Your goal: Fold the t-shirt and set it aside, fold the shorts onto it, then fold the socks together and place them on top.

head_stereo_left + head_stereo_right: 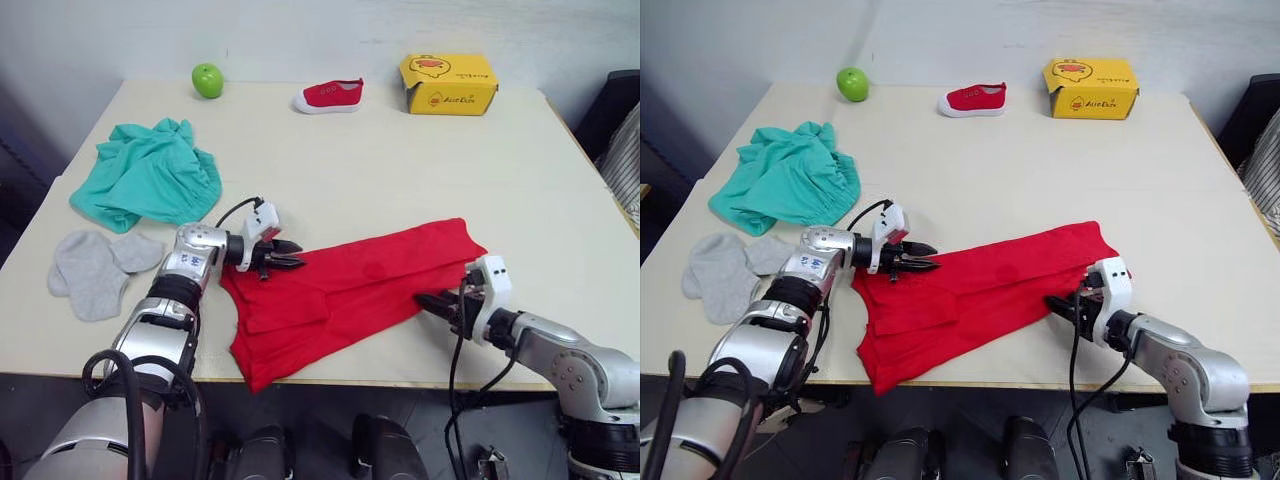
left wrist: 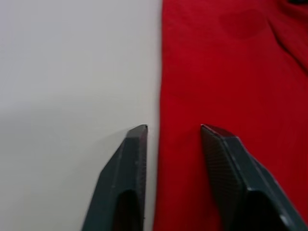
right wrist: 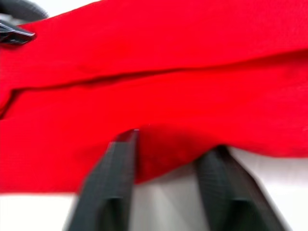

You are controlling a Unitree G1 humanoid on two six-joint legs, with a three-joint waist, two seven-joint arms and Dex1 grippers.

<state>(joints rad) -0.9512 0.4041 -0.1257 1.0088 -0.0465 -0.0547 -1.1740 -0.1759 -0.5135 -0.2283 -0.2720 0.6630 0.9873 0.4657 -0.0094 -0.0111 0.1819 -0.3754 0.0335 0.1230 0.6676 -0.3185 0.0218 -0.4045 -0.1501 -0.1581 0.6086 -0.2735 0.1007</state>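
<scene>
Right wrist view blurred: both fingertips show at t-shirt (image 3: 159, 96) hem, but grip unclear. Dark chair (image 1: 612, 105) at right edge cut off. Print on yellow box (image 1: 449, 84), top centre-right, too small to read.

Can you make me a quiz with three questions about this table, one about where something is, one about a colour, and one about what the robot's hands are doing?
1. Where is the green apple?
A. at the far left of the table
B. inside the yellow box
C. on the t-shirt

2. What colour are the shorts?
A. yellow
B. teal
C. grey

3. How are the left gripper's fingers?
A. shut on the socks
B. shut on the small red shoe
C. open, at the t-shirt's edge

Answers:
1. A: the apple stands at the table's far left edge, well apart from the box.
2. B: the bunched shorts are teal; the socks beside them are grey.
3. C: the left wrist view shows a gap between the fingers, one over the table and one over red cloth.
</scene>
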